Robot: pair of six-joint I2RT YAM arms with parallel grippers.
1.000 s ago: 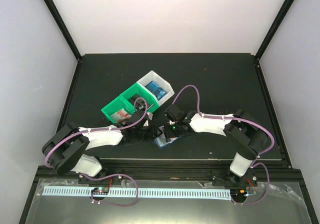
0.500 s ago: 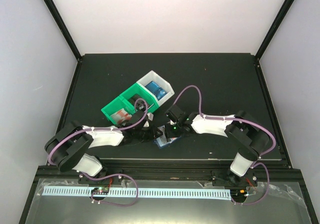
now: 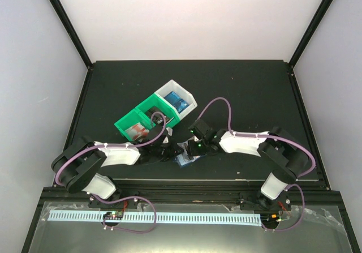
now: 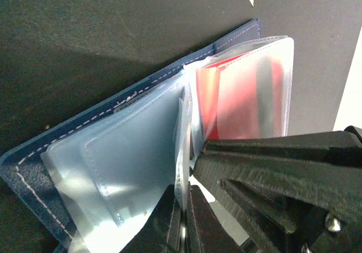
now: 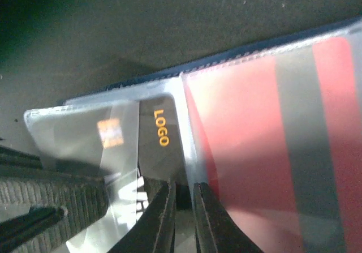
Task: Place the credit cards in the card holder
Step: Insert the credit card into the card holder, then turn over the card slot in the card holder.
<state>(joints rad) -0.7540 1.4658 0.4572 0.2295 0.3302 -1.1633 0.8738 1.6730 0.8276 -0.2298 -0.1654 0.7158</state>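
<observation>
Right now my left gripper is pinched tight on the near edge of a clear sleeve of the card holder. The holder lies open on the table, close to the middle of its near edge. My two grippers meet over it, the left from the left side and the right from the right.

My right gripper has its jaws only a narrow slit apart. A black card with orange lettering sits in a sleeve just ahead of the fingertips, its near edge at the gap. I cannot tell whether either finger touches it. A red card with a grey stripe fills the sleeve next to it, on the right in that wrist view.

Behind the holder, toward the table's middle, a green bin and a white bin stand touching in a slanted row. Red-and-white cards lie in the green bin's left compartment and blue cards in the white bin.
</observation>
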